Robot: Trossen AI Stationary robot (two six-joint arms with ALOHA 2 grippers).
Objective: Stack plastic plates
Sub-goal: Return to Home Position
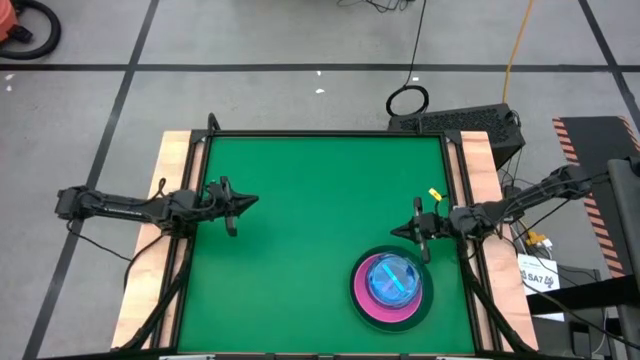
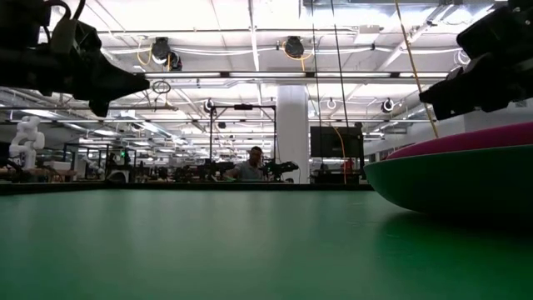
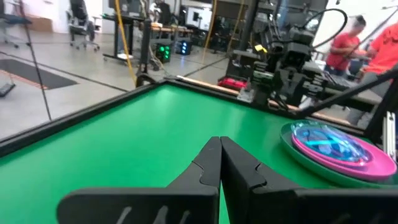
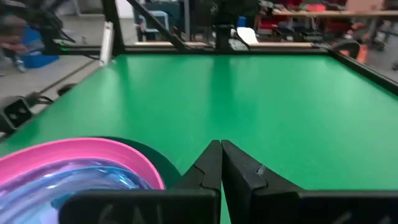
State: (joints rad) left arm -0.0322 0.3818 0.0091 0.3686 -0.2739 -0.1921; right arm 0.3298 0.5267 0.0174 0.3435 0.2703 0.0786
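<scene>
A: From above, where do the plates stand?
B: In one stack (image 1: 390, 288) on the green counter (image 1: 320, 190). A dark plate (image 1: 400, 323) is at the bottom, a pink plate (image 1: 360, 298) sits on it, and a clear blue plate (image 1: 392, 278) is on top. I see no loose plate anywhere, so I judge the stacking done and the step in hand to be parking the arms.
A: And the arms?
B: The right gripper (image 1: 397, 231) hangs just beside the stack. The left gripper (image 1: 252, 201) is well apart from the stack, across the counter.
A: The level view?
B: The stack's edge fills one side, pink over dark, and both arms hang above the counter. A person (image 2: 252, 162) shows far behind the stack, out in the room.
A: The left wrist view?
B: That gripper's fingers (image 3: 208, 165) are pressed together, holding nothing. The stack lies ahead, the other arm is just past it, and people in red (image 3: 345, 43) are beyond.
A: The right wrist view?
B: Its fingers (image 4: 210, 163) are pressed together too, and empty, with the stack close beside them.
A: What does the next move call for?
B: Probably drawing each arm away. The right one is nearest the stack, so it should lift clear rather than sweep across the rim. A yellow tag (image 1: 434, 194) is on the right arm's cable, out of the way.
</scene>
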